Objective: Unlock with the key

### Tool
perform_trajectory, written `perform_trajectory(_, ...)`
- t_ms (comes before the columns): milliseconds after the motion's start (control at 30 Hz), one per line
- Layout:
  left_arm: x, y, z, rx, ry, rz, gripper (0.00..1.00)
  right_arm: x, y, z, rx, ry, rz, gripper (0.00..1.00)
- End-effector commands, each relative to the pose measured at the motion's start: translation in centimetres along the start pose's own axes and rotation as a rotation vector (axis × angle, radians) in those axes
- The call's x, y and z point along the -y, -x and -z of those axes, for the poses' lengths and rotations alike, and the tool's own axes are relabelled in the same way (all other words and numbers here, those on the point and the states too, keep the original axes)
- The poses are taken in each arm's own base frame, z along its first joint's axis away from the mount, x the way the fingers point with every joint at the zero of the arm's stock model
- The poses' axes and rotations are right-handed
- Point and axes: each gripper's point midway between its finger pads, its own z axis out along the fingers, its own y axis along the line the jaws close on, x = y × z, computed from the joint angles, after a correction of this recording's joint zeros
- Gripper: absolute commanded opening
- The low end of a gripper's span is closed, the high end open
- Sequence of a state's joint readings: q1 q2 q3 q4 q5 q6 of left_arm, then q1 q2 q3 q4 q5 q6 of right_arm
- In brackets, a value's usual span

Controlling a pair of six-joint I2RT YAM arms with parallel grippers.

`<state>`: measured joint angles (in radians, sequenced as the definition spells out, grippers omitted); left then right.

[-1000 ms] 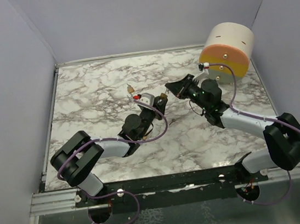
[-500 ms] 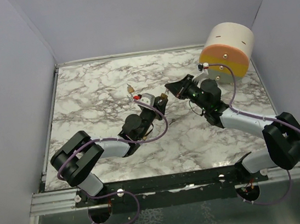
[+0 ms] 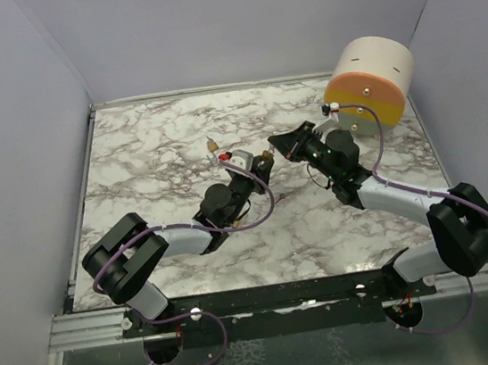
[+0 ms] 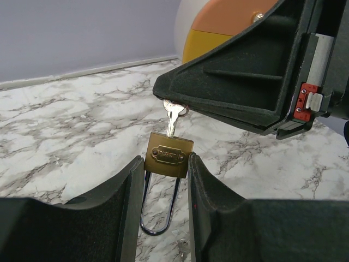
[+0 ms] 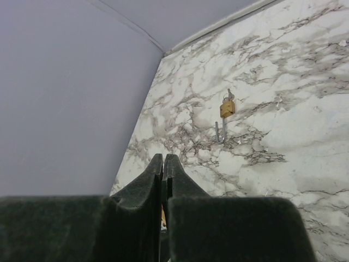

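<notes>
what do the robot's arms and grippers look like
The left arm and right arm share black joint housings joined by pale grey-white links, with a purple cable looping along each. The left gripper and right gripper have black, rough-textured, wedge-shaped fingers. A small red clip sits beside a silver block on the right gripper's body.

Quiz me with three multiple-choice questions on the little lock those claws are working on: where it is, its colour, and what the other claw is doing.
1. Where is the padlock?
A in a drawer
B between the left gripper's fingers
C hanging on the wall

2. Its body's colour?
A brass yellow
B red
C blue

3. The right gripper is:
A wide open
B shut on the key
C shut on a cable

Answers: B, both left fingers press the padlock's sides; A, the body shows brass yellow; B, its fingers pinch the key's head just above the padlock.
</notes>
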<state>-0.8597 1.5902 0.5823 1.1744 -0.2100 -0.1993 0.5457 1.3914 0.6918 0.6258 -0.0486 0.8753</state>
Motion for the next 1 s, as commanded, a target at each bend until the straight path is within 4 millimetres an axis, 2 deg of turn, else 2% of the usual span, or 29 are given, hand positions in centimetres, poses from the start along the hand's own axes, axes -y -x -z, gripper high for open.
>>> perform_trajectory(0,1.0,2.4,-1.0,0.065,-0.023,0.019,0.00,-0.1,0.0,0.0,0.010,0.001,0.027,0.01)
perform_trajectory(533,-0.1,4.8,-1.3,0.114,0.055,0.030,0.00,0.6,-0.9,0.6,-0.020,-0.023,0.017,0.01)
perform_trajectory(700,0.2,5.6,-1.2,0.135,0.040,0.025,0.00,1.0,-1.2,0.7,-0.028,-0.037,0.013,0.01)
perform_trajectory(967,1.2,5.5,-1.4,0.128,-0.014,0.019,0.00,0.7,-1.4,0.4,-0.043,-0.020,0.028,0.01)
